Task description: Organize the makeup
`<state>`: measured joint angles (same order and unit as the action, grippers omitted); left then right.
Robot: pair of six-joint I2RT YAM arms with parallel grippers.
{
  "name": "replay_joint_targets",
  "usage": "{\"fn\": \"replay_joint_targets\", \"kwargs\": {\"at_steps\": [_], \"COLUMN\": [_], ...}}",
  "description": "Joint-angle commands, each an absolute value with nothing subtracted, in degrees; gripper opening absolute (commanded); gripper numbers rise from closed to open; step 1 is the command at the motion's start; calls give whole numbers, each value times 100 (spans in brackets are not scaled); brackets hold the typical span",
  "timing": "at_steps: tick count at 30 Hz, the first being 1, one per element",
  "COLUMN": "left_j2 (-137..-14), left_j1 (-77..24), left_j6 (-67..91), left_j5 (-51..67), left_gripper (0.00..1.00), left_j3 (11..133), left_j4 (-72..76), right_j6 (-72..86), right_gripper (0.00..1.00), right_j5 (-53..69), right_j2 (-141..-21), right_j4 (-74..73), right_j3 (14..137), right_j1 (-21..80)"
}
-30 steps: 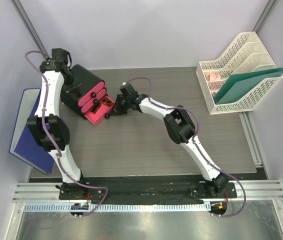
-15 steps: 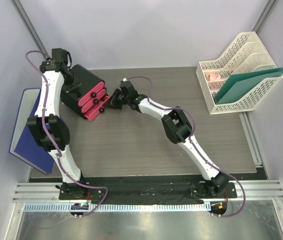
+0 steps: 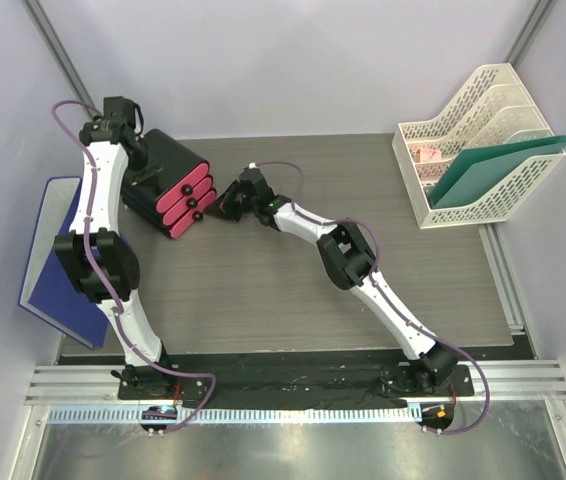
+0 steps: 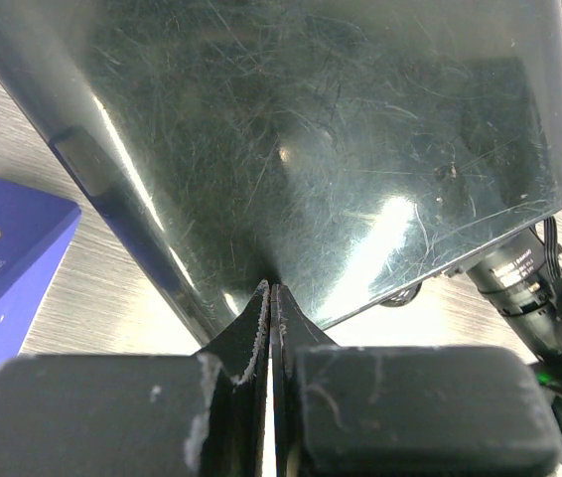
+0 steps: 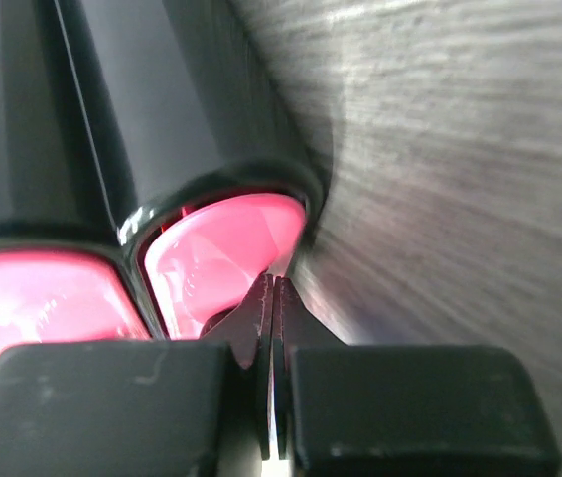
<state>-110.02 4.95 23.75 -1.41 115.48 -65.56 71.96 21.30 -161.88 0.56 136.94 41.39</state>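
Touching end pink drawer [image 5: 223, 260] of box [image 3: 163, 160]: right hand [image 5: 271, 290] pinched closed, empty. Left hand [image 4: 269, 293] closed, empty, at box's top.

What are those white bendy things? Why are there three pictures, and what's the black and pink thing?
Those are two robot arms, a left arm and a right arm, bolted to a table. The big picture looks down from above; the other two come from small cameras on each wrist. The left hand is shut, its tips at the shiny top of a black box. The right hand is shut too, its tips at one of the box's pink drawers, which all look pushed in. Neither hand holds anything. A blue folder lies at the table's left edge, and a white rack with a green folder stands on the right.
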Motion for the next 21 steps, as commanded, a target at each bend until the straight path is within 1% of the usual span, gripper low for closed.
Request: {"fn": "replay_joint_targets", "kwargs": {"at_steps": [1,4,7,11,14,15,16,17,18,19,21], "left_j2": [-11153,-11162,-11180,-11197,-11093,-11048,-10996,-10847,-10733,-10592,-10004], "left_j1": [536,536,545,527,536,536,536,536,536,527,536], "left_j6": [2268,2285,2294,2294,2311,2320,2329,2338,2338,2347,2426], "left_j5": [-141,-141,-132,-97,-35,-35,130,280,360,447,676], "left_gripper": [0,0,0,0,0,0,0,0,0,0,7], "left_j3": [11566,11575,11619,11733,11786,11786,11760,11742,11646,11532,11208], "left_j4": [-6847,-6838,-6829,-6829,-6707,-6567,-6487,-6391,-6129,-5891,-5138], "right_j6": [7813,8007,8007,7849,7384,7226,6903,6752,6576,6392,5873], "right_gripper": [1,3,3,1,1,1,1,1,1,1,1], "right_j5": [1864,1670,1617,2020,2171,2110,2101,2083,2057,1996,1873], "right_j2": [-16277,-16383,-16357,-16032,-15208,-14970,-14481,-14267,-14065,-13610,-13133], "right_j4": [1027,1151,1134,1134,1212,1222,1204,1074,985,880,590], "right_j3": [14027,14185,14151,13642,12537,11915,11657,11254,11076,10918,10478], "right_j1": [4131,4140,4131,4052,3938,3911,3842,3806,3762,3710,3595]}}
